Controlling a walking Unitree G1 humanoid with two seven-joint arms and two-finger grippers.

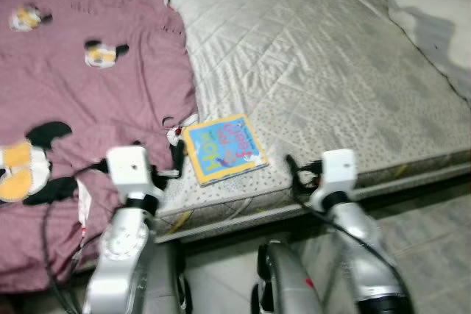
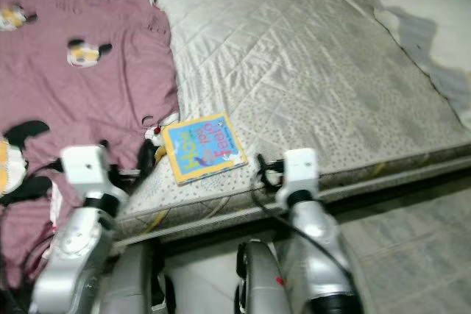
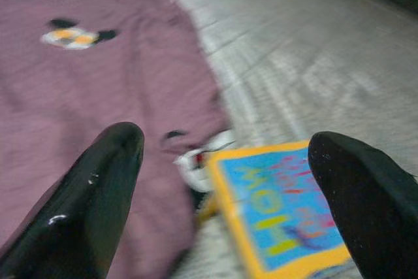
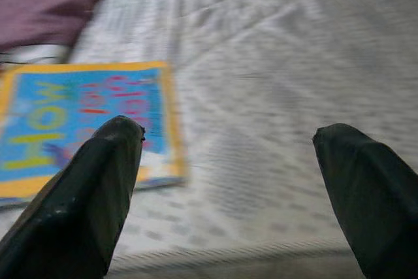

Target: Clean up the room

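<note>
Robot is facing the bed (image 1: 331,56), both arms raised toward its near edge. A children's book (image 1: 224,148) is lying flat on the bare mattress near that edge, touching the edge of the maroon blanket (image 1: 81,93). Left pincer (image 3: 222,194) is hovering spread, empty, just short of the book's blanket side. Right pincer (image 4: 228,187) is hovering spread, empty, with the book off to its inner side. Step looks like the approach for picking up the book. Next move is probably needing one pincer lowered over the book's edge, then closing on it.
</note>
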